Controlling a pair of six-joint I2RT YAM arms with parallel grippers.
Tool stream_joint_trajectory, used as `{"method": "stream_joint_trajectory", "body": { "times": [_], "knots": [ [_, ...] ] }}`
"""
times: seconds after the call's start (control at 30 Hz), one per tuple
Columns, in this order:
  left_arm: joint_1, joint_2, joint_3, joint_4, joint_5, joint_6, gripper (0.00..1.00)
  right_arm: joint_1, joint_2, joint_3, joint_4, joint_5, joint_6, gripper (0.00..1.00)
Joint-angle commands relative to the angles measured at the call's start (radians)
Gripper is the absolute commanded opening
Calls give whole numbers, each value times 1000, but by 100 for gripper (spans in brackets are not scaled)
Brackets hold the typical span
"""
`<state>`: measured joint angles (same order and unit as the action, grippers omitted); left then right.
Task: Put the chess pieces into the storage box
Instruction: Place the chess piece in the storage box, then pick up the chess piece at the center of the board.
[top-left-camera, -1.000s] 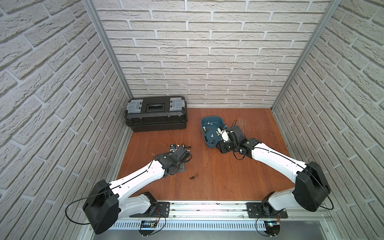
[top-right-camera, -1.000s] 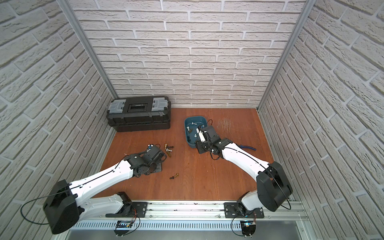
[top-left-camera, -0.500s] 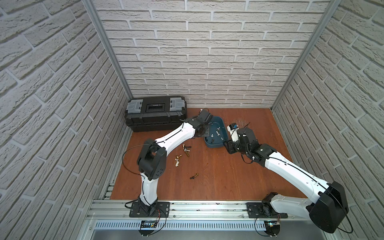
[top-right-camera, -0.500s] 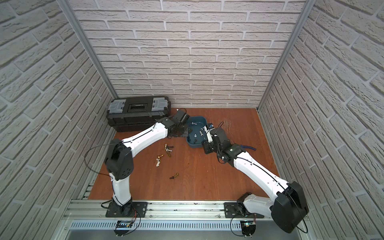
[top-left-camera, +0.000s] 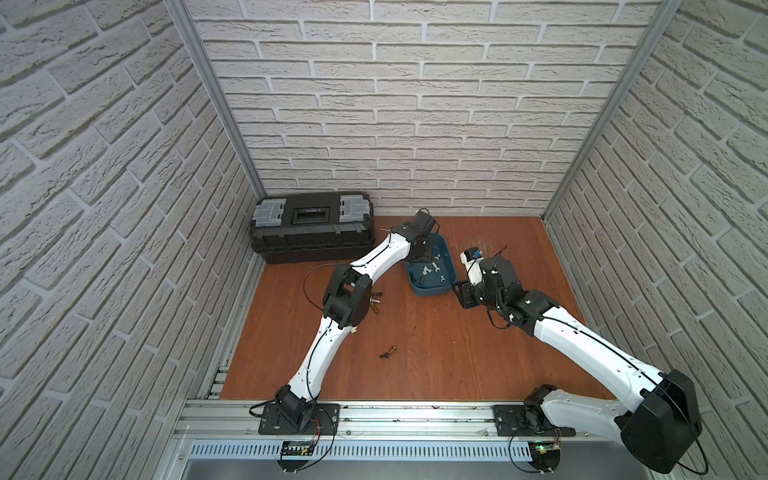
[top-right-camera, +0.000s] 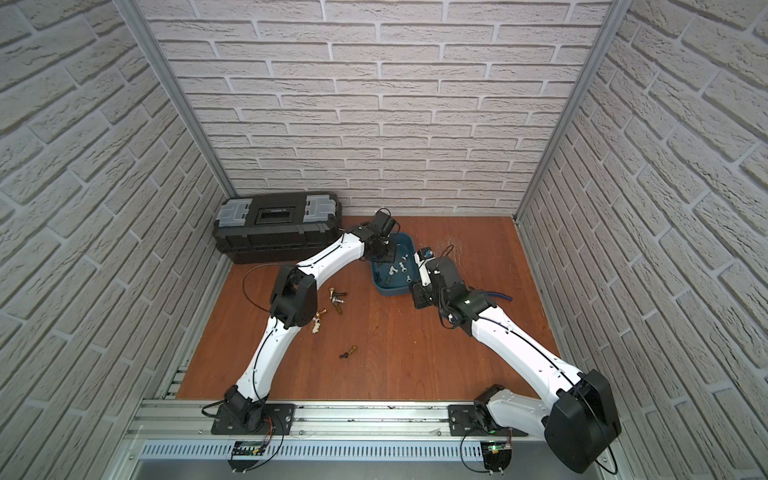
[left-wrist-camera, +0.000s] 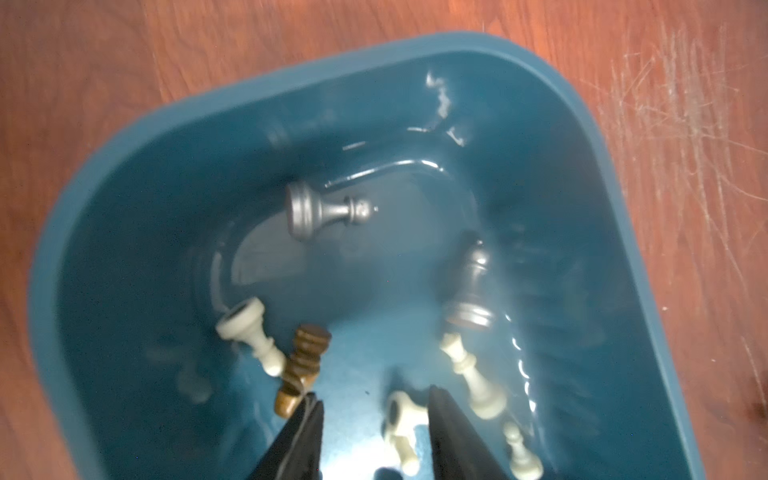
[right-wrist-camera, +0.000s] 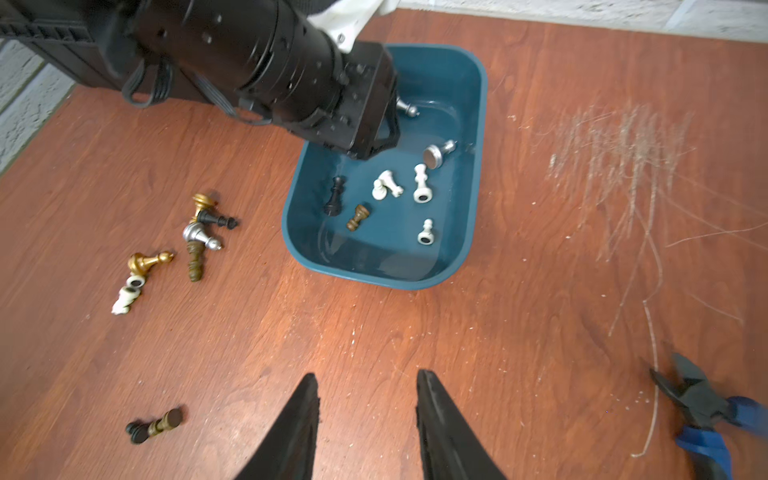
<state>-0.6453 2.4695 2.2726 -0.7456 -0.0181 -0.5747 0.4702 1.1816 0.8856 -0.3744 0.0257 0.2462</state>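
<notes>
Progress: roughly half is looking done. About eight chess pieces are lying inside the storage box, and about as many are waiting outside it.
Room: white brick-pattern walls are enclosing three sides.
Surface: a reddish wooden table is carrying everything, with pale scratches showing beside the box.
Back wall: a black toolbox is sitting closed, with the storage box near it at mid-table.
Left arm: the left gripper is hovering over the box, jaws parted, gripping nothing.
Right arm: the right gripper is hanging above bare wood, jaws parted, empty.
Stray tool: blue-handled pliers are lying aside.
Leftovers: a loose cluster and a separate pair are lying toppled.
</notes>
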Motion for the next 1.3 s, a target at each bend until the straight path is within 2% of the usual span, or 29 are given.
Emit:
{"method": "stream_joint_trajectory", "body": {
  "times": [0.0, 0.1, 0.27, 0.43, 0.53, 0.77, 0.83, 1.03, 1.13, 1.27],
  "knots": [
    [5, -51, 25, -6, 14, 10, 48, -2, 9, 8, -24, -85, -12, 42],
    [-2, -156, -78, 23, -3, 7, 48, 13, -12, -11, -45, -180, -28, 42],
    [-23, -423, -390, 91, -58, 2, 48, 106, 33, -26, -93, -297, -72, 41],
    [-41, -692, -773, 138, -93, -64, 47, 252, 125, -28, -60, -329, -84, 39],
    [-61, -835, -981, 147, -112, -118, 47, 340, 188, -5, -35, -342, -121, 41],
    [-94, -1202, -1357, 143, -186, -273, 47, 445, 339, 71, -43, -256, -326, 46],
    [-94, -1305, -1440, 138, -212, -312, 47, 447, 369, 89, -42, -225, -379, 47],
    [-57, -1540, -1593, 89, -250, -372, 48, 447, 450, 147, -53, -279, -534, 47],
    [-35, -1594, -1603, 37, -263, -357, 48, 456, 483, 124, 1, -340, -658, 46],
    [-13, -1631, -1622, 15, -270, -355, 48, 460, 488, 108, 68, -339, -729, 46]
  ]
}}
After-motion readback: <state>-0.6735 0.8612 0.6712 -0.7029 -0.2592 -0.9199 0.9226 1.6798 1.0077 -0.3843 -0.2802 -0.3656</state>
